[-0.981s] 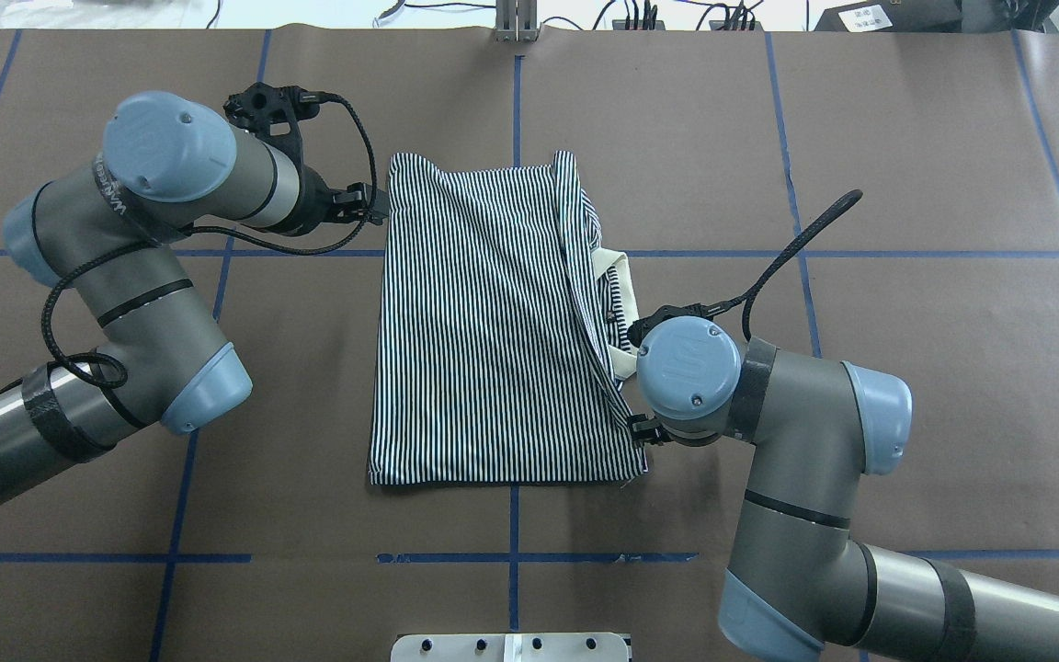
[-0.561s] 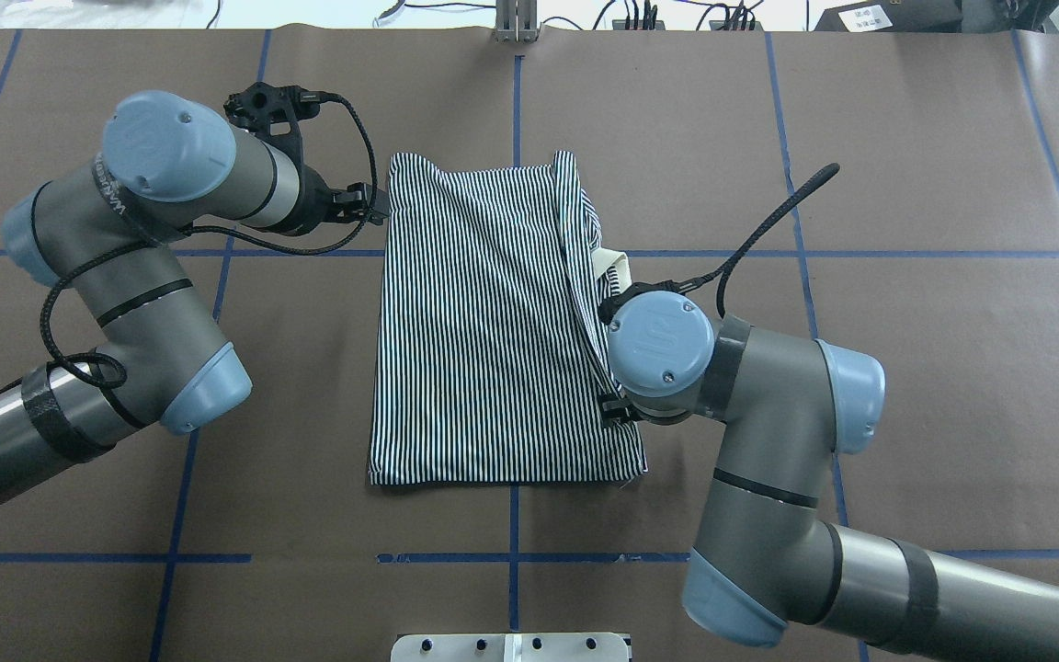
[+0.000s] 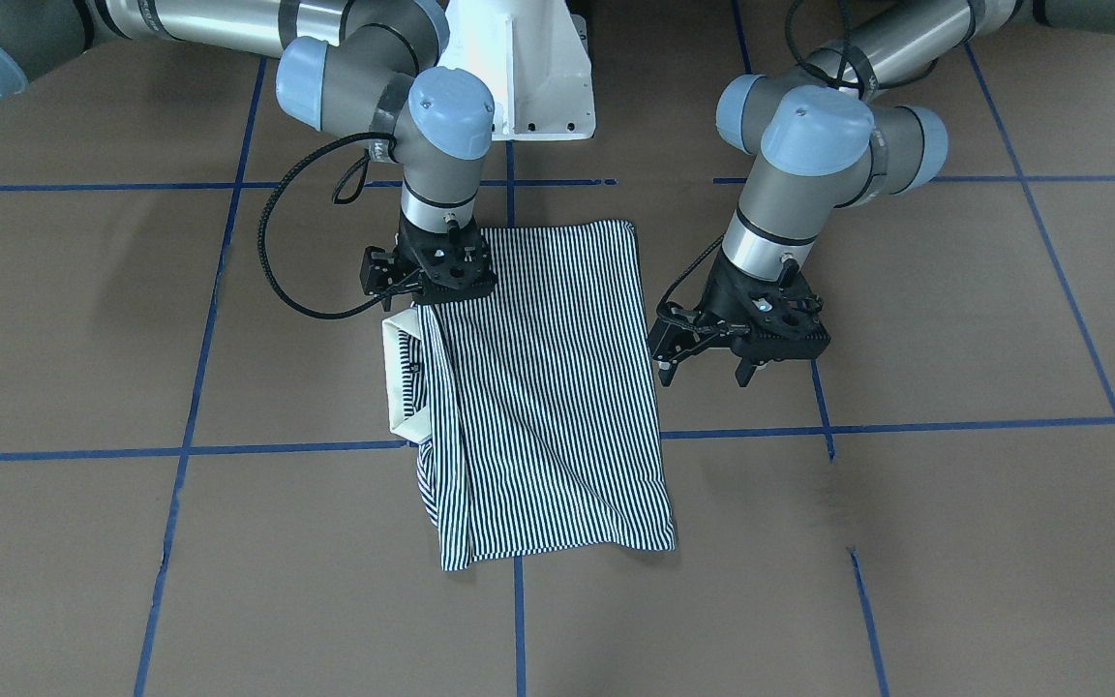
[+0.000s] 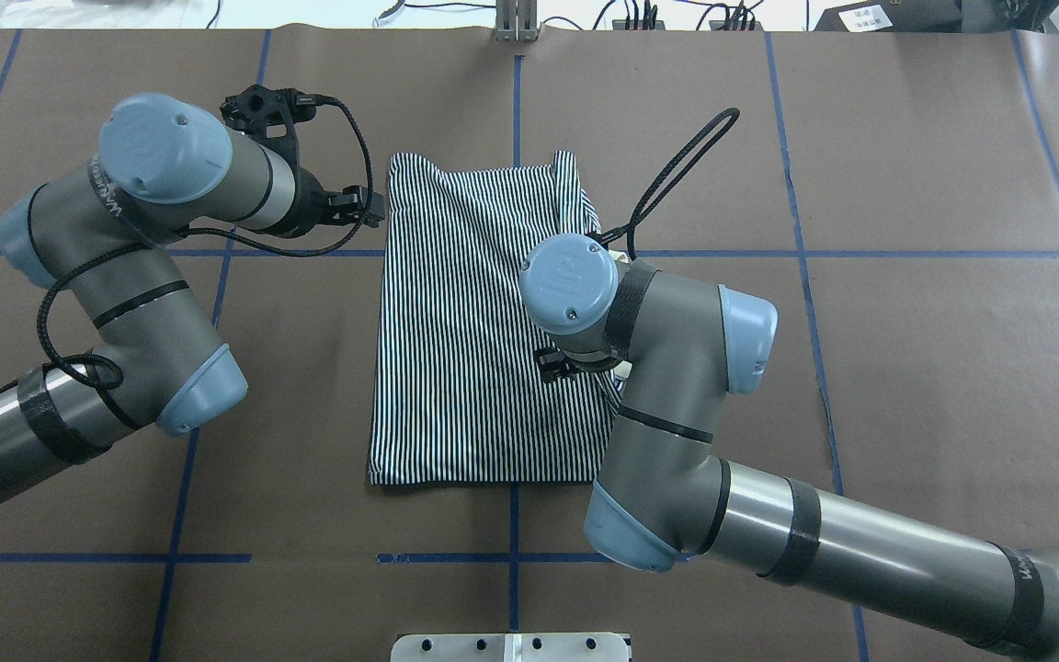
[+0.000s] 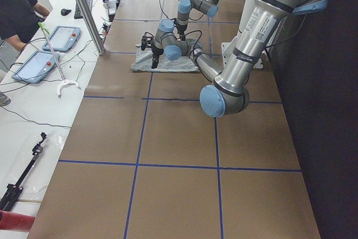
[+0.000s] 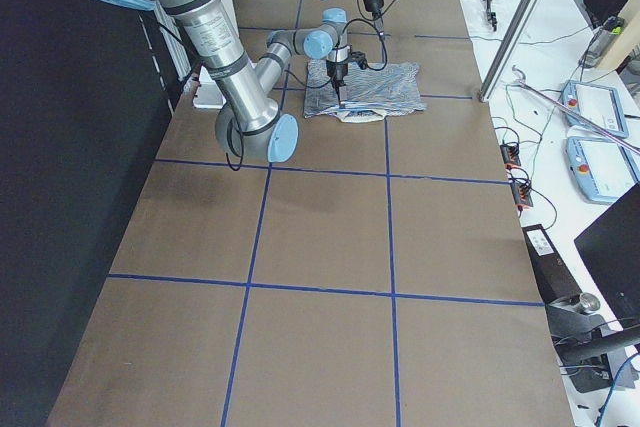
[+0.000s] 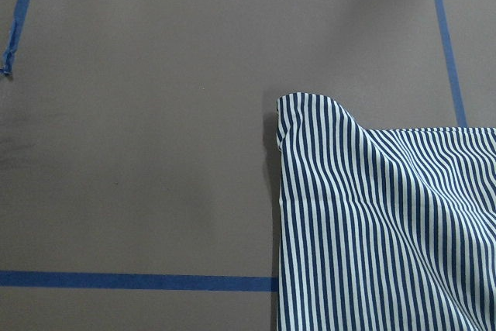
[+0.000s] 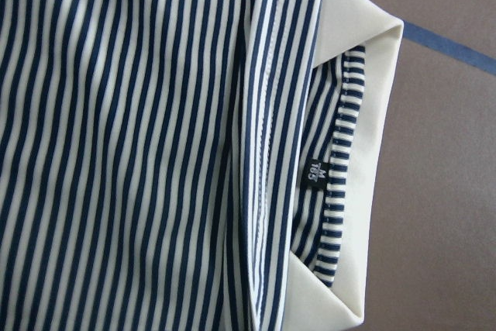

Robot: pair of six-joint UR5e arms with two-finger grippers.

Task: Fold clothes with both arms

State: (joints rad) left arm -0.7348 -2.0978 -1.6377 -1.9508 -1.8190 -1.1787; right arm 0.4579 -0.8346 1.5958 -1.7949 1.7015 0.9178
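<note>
The striped polo shirt (image 3: pixel 548 387) lies flat on the brown table, folded into a long rectangle, and also shows in the overhead view (image 4: pixel 465 322). Its cream collar (image 3: pixel 393 378) sticks out at one long edge. My right gripper (image 3: pixel 441 295) hangs over that edge near the collar, looks open and holds nothing; the right wrist view shows the collar (image 8: pixel 372 153) and a size label (image 8: pixel 314 170) close below. My left gripper (image 3: pixel 708 373) is open and empty beside the opposite long edge, clear of the cloth. The left wrist view shows a shirt corner (image 7: pixel 310 114).
The white pedestal base (image 3: pixel 528 68) stands behind the shirt. Blue tape lines (image 4: pixel 516 101) grid the brown table cover. Cables and devices line the far edge (image 4: pixel 640 14). An operator (image 5: pixel 17 9) and tablets sit beyond that edge.
My right arm has swung from the shirt's lower right edge inward and up over the cloth near the collar. The shirt has not moved. My left arm has barely moved.
</note>
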